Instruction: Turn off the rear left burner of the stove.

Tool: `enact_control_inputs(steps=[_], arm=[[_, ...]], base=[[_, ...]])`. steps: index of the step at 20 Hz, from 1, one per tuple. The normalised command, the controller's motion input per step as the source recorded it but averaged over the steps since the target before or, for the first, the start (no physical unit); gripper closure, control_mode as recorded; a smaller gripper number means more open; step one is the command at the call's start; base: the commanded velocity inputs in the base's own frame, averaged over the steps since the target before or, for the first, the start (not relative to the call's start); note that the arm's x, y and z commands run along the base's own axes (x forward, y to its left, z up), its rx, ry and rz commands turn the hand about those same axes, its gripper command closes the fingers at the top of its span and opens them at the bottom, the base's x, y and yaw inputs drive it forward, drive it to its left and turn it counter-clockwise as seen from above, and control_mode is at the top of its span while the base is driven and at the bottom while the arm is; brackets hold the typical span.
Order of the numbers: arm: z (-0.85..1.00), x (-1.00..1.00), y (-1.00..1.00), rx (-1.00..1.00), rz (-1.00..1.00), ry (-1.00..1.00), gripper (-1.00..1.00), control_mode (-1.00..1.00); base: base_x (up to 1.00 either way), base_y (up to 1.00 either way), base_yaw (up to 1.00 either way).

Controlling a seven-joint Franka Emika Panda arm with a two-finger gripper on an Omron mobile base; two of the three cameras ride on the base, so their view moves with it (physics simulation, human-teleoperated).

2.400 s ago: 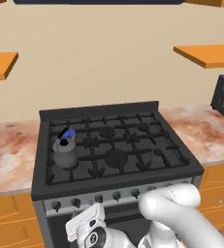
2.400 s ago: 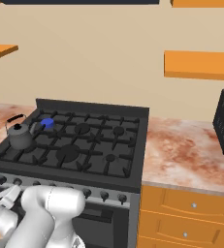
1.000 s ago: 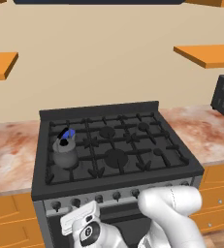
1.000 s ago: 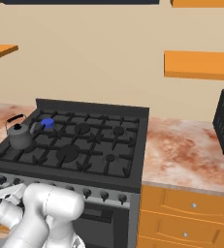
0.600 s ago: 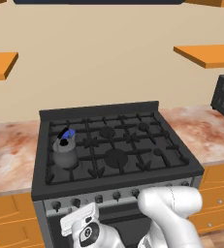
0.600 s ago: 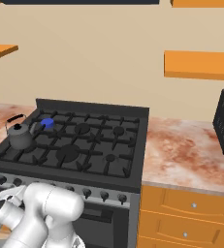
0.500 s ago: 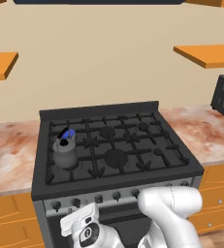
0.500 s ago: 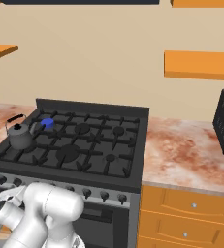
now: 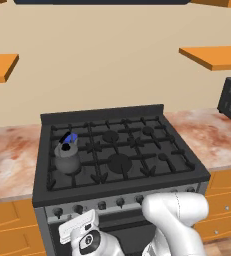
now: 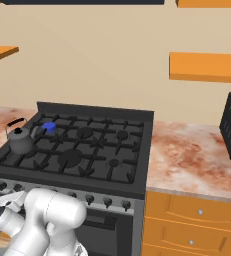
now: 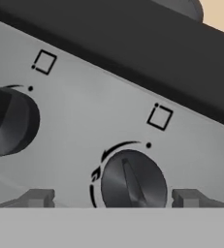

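We hold our claw (image 11: 113, 198) close against the silver front strip (image 11: 84, 121) of the stove (image 9: 119, 155), and in the hand view its two dark fingertips (image 11: 36, 197) stand spread on either side of a round dark knob (image 11: 133, 184), not yet closed on it, so the claw is released. A second knob (image 11: 9, 121) sits well off to the side of the left fingertip. Over the last couple of seconds the hand (image 9: 84, 235) has moved a little to the left and then settled just below the knob row in the left base view, barely shifting in the final half second; we judge the approach finished and the grip about to come. The rear left burner (image 10: 48, 127) lies far above and beyond the claw, at the back of the cooktop just behind the grey kettle (image 9: 67, 157), and a blue flame still shows there, so nothing is switched off yet. We cannot tell for certain that the framed knob governs that burner.
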Motion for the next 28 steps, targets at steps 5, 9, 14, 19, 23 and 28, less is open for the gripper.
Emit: enact_control_inputs(steps=[5, 9, 14, 19, 23, 28], arm=[[0.03, -0.07, 0.00, 0.00, 0.00, 0.00, -1.00, -1.00], [0.06, -0.01, 0.00, 0.00, 0.00, -0.03, -1.00, -1.00], [0.19, -0.06, 0.00, 0.00, 0.00, -0.07, -1.00, -1.00], [0.20, -0.01, -0.12, 0.00, 0.00, -0.08, -1.00, -1.00], [0.03, -0.01, -0.24, 0.00, -0.01, -0.03, -1.00, -1.00], [0.00, 0.00, -0.14, 0.00, -0.03, 0.00, -1.00, -1.00]], base=[[0.00, 0.00, 0.00], [0.00, 0.00, 0.00], [0.00, 0.00, 0.00], [0.00, 0.00, 0.00], [0.00, 0.00, 0.00], [0.00, 0.00, 0.00]])
